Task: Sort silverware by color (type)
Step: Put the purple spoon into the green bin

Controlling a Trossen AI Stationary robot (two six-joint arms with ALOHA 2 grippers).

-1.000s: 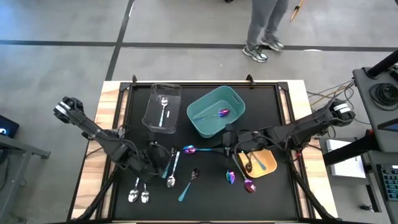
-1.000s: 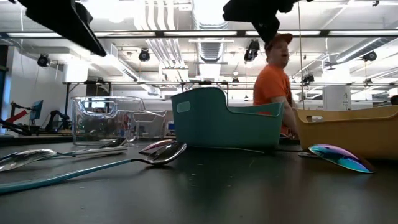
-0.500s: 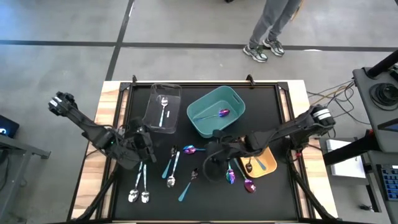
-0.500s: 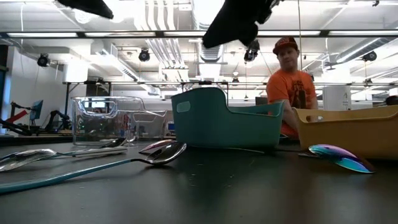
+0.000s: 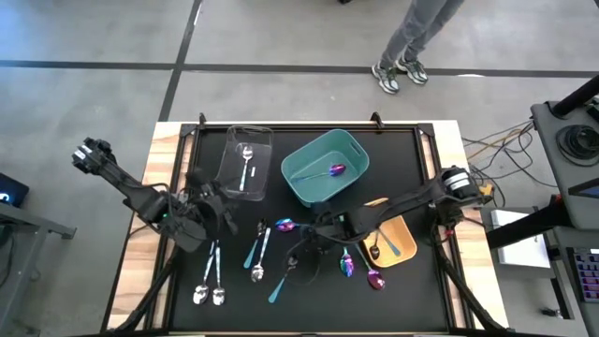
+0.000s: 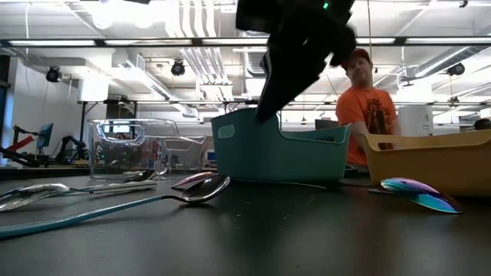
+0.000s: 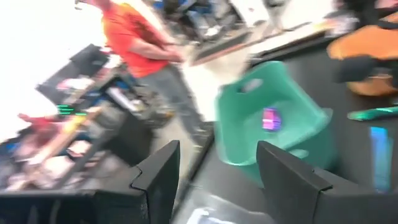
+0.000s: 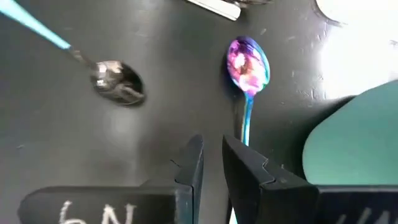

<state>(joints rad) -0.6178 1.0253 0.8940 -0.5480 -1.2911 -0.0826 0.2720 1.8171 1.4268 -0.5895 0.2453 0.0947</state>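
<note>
Grey concrete floor around a black-topped table (image 5: 421, 178) with a wood border; a person in an orange shirt (image 6: 367, 107) stands beyond its far edge.

Three bins near the far half: clear bin (image 5: 232, 150) toward the far-left corner, holding one silver spoon (image 5: 246, 164); teal bin (image 5: 309, 192) mid-table, holding one iridescent purple spoon (image 5: 329, 172); orange bin (image 5: 404, 245) toward the right edge, holding one dark spoon with teal handle (image 5: 385, 241), possibly a second, can't tell.

Loose on the tabletop, counted from above: two silver spoons (image 5: 209, 292) near the front-left corner, a teal-handled spoon (image 5: 258, 251) at mid-front with another utensil just beside it, one more teal-handled spoon (image 5: 281, 281) nearer the front edge, an iridescent spoon (image 5: 285, 225) in front of the teal bin, two iridescent spoons (image 5: 363, 271) in front of the orange bin.

Right gripper (image 8: 211, 165) hangs over the mid-front tabletop just in front of the iridescent spoon's handle, fingers narrowly apart, nothing between them. Left gripper (image 7: 217, 180) sits near the left edge beside the clear bin, fingers spread wide, empty.
</note>
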